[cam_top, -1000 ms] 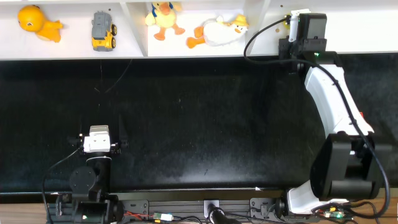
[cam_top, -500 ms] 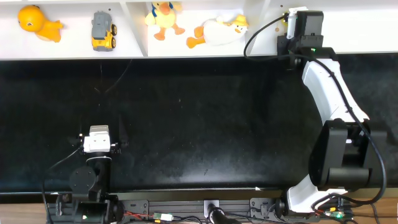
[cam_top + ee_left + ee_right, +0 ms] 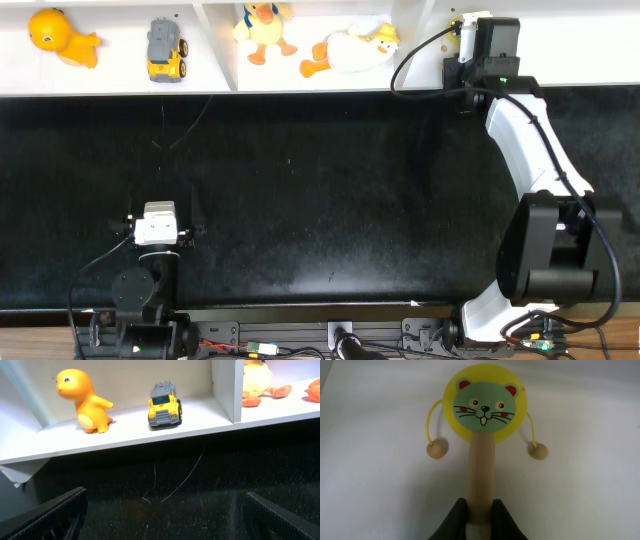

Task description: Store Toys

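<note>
Right pincer (image 3: 480,510) clasps the wooden handle of a yellow cat-faced rattle drum (image 3: 484,402) lying on the white shelf (image 3: 590,500).

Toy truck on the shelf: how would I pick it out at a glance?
Look to the white shelf along the far edge of the black table, then its left compartment. The toy truck stands there between an orange figure and the divider; it is the only wheeled toy, yellow with a grey top.
</note>
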### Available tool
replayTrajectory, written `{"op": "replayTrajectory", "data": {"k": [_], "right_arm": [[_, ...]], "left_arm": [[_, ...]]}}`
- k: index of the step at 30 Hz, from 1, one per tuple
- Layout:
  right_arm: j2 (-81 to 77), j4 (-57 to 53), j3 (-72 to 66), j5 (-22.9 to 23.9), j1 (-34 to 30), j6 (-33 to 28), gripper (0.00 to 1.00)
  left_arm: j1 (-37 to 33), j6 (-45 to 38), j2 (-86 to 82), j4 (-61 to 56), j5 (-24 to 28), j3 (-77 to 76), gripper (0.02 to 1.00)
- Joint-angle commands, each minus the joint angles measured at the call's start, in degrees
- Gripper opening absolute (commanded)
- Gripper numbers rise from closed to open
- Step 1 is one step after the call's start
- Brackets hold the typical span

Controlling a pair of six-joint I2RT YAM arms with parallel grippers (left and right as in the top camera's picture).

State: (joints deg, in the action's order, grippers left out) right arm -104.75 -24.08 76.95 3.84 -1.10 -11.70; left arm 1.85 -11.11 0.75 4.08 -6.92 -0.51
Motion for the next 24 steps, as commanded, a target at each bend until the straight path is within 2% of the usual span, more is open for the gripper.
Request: {"op": "replayTrajectory", "data": {"k": [1, 4, 7, 9, 16, 24], "right_arm": [[-0.9, 0.1, 2.1, -1.1, -0.2, 1.0, 0.275], [-0.9, -0.1, 2.1, -1.1, -0.2, 2.1, 0.367], [-0.9, -0.4, 2.1, -1.1, -0.2, 4.2, 0.573], [-0.9, -1.3, 2.1, -1.1, -0.2, 4.5, 0.652], [0.3, -6.8, 2.1, -1.1, 0.0, 6.6, 0.709], [4.6, -15.7, 1.9, -1.0, 0.0, 6.5, 0.711]], "left_arm": [[0.1, -1.1, -0.6, 0.1, -0.5, 0.0, 0.998], [0.1, -1.1, -0.6, 0.1, -0.5, 0.0, 0.996], [0.1, -1.1, -0.6, 0.1, -0.5, 0.0, 0.998], [0.1, -1.1, -0.6, 0.1, -0.5, 0.0, 0.998], [0.1, -1.1, -0.6, 0.1, -0.5, 0.0, 0.998], [0.1, -1.1, -0.6, 0.1, -0.5, 0.0, 0.998]]}}
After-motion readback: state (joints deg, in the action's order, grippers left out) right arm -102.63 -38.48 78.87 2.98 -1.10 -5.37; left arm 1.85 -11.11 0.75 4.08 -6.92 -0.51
